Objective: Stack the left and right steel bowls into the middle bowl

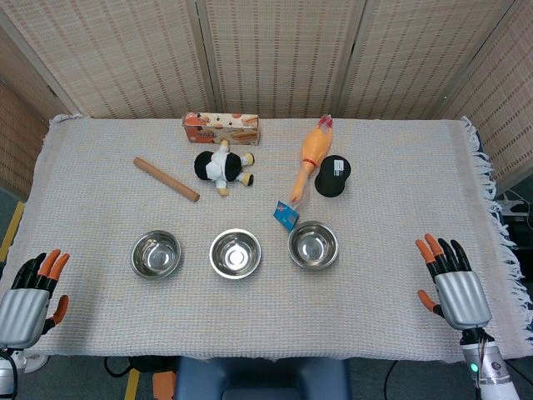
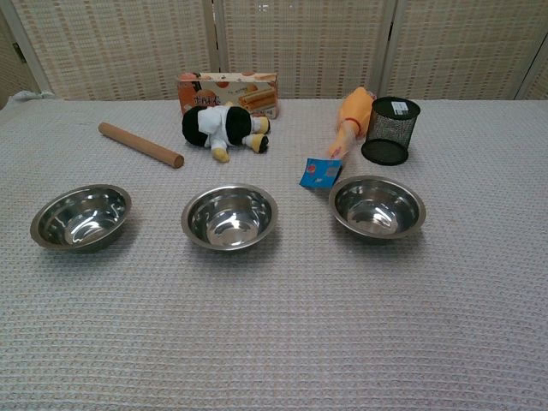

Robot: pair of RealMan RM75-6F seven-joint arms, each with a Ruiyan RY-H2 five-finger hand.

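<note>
Rolling pin (image 2: 139, 145), plush cow (image 2: 224, 128), rubber chicken (image 2: 349, 117)

Three bowls (image 1: 156, 254) (image 1: 235, 253) (image 1: 313, 245), one rolling pin (image 1: 166, 179), one box (image 1: 221, 128), one plush (image 1: 222, 167), one rubber chicken (image 1: 311, 156), one mesh cup (image 1: 333, 176), one blue tag (image 1: 286, 215).

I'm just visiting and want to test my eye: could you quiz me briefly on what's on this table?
1. True or false: the three shiny steel bowls are already stacked.
2. Which lies nearest the right steel bowl: A) wooden rolling pin, B) blue paper tag, C) black-and-white plush toy?
3. What are the left hand and right hand holding?

Key: 1 false; the left bowl, middle bowl and right one stand apart. 2 B. 3 Nothing; both open.
</note>
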